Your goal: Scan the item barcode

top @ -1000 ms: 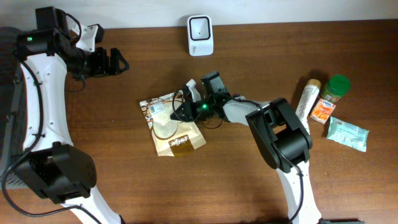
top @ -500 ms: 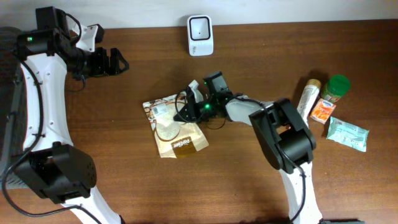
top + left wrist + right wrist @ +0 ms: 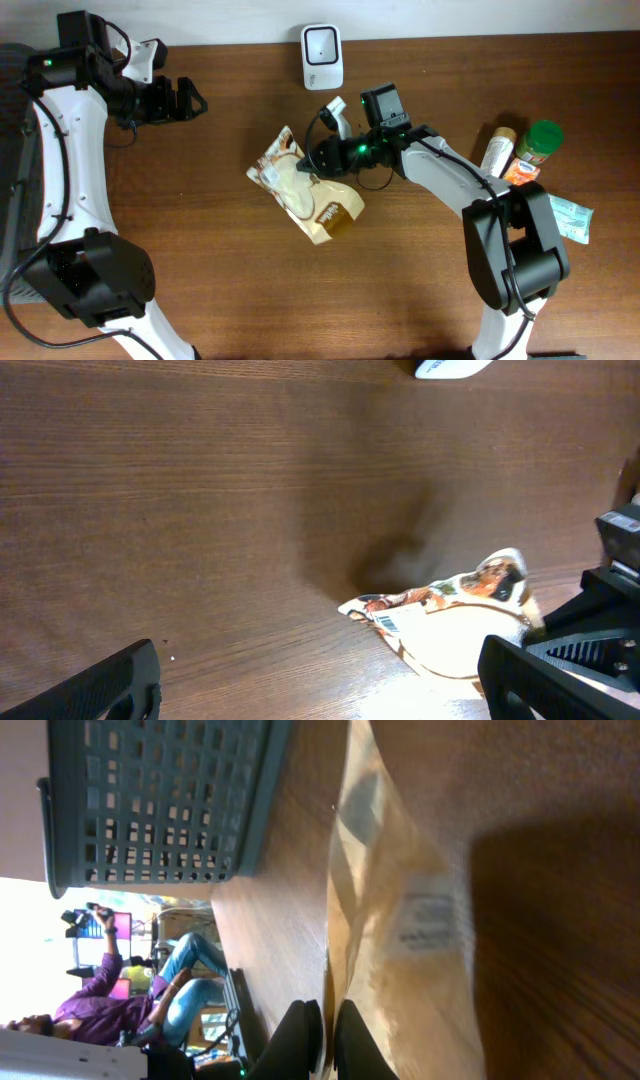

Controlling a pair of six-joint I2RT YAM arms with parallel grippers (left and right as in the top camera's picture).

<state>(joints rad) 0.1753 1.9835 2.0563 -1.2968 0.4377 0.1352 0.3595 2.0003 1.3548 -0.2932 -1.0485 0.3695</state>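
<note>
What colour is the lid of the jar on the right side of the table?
The lid is green; the overhead view shows it best.

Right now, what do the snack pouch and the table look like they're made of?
The snack pouch: thin flexible film, probably plastic or paper laminate, matte tan with printing; it creases and bends. The table: dark brown wood or wood-look laminate, satin; visible grain lines.

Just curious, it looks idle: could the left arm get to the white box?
Probably yes: only bare table lies between the left tool and the white box, and the tool is open, empty.
</note>
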